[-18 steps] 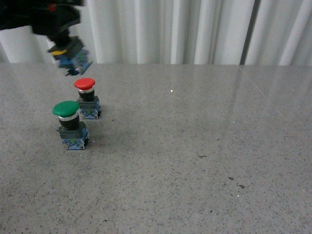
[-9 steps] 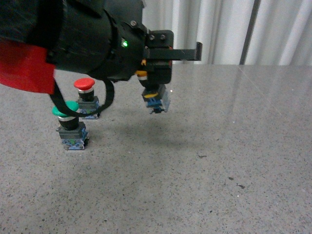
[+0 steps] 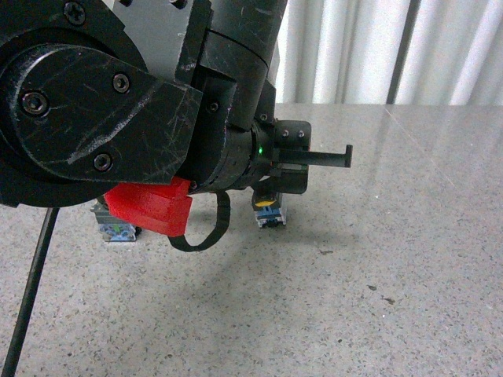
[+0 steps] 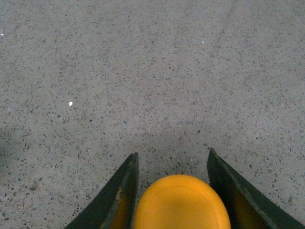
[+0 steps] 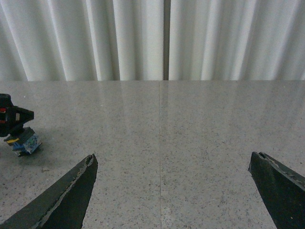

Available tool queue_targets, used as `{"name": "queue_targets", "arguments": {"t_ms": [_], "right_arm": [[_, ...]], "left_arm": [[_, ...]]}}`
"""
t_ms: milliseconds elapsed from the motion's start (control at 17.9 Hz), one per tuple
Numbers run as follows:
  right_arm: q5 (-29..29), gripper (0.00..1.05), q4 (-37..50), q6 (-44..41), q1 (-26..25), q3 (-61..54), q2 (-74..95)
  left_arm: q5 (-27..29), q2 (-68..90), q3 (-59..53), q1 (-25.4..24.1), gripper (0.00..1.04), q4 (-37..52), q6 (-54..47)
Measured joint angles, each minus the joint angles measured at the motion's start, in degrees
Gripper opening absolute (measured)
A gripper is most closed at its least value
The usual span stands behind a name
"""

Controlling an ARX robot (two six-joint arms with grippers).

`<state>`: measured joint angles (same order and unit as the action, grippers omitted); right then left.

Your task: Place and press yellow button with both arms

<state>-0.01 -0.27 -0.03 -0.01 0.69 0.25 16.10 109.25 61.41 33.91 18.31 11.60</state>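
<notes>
The left gripper (image 4: 172, 152) is closed on the button (image 4: 181, 202), its fingers (image 4: 119, 202) pressing either side of the yellow cap. In the front view the button (image 3: 268, 212) hangs low, base down, near the middle of the surface (image 3: 409, 259). Whether the base touches cannot be told, and from the right wrist it looks slightly tilted.

If the gripper lets go before the base sits flat, the button will likely topple or roll. The left arm (image 3: 118, 110) blocks much of the front view, and its cable loop (image 3: 206, 236) dangles near the green button (image 3: 118, 229), so a sideways retreat could drag or knock it. The right gripper (image 5: 174, 156) is spread wide and empty, well apart. A later off-centre press could tip an unsteadied button.
</notes>
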Motion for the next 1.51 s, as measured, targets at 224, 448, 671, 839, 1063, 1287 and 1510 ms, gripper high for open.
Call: {"name": "queue_targets", "arguments": {"t_ms": [224,448,671,839,1063,1287,1510], "right_arm": [[0.0,0.98,0.0,0.0,0.0,0.0,0.0],[0.0,0.98,0.0,0.0,0.0,0.0,0.0],[0.0,0.98,0.0,0.0,0.0,0.0,0.0],[0.0,0.98,0.0,0.0,0.0,0.0,0.0],[0.0,0.98,0.0,0.0,0.0,0.0,0.0],[0.0,0.98,0.0,0.0,0.0,0.0,0.0],[0.0,0.98,0.0,0.0,0.0,0.0,0.0]], "left_arm": [[-1.3,0.4,0.0,0.2,0.80,-0.3,0.2],[-1.6,-0.6,0.0,0.5,0.98,0.4,-0.1],[-2.1,-11.5,-2.9,-0.4,0.98,6.2,-6.5],[-3.6,-24.5,-9.9,-2.4,0.98,10.1,-13.9],[-6.5,-49.6,-25.0,-6.9,0.98,6.3,-24.4],[-0.5,-74.4,-38.4,-18.5,0.68,-7.2,-16.1],[-7.0,-82.1,-47.9,-24.9,0.21,-5.2,-12.5]]}}
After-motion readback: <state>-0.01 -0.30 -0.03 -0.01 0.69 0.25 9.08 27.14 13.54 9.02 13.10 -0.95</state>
